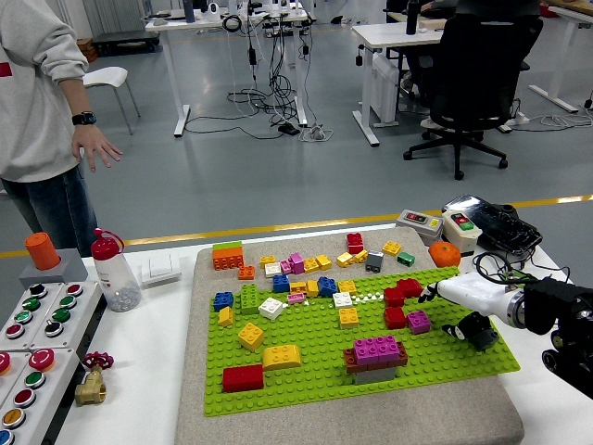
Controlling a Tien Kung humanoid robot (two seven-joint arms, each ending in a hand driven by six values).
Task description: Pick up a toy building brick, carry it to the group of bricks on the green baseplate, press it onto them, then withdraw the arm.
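Observation:
The green baseplate lies on a grey mat in the middle of the table, with many loose bricks on it. A stack with magenta bricks on top stands near its front middle. My right hand reaches in from the right over the plate's right edge. Its white fingers stretch left toward the red bricks, and its dark thumb curls down beside a small grey brick. I cannot see a closed grasp on that brick. My left arm is out of view.
A magenta brick sits just left of the hand. An orange ball and control boxes lie behind it. A red-capped bottle and button panels stand at left. A person stands far left, away from the table.

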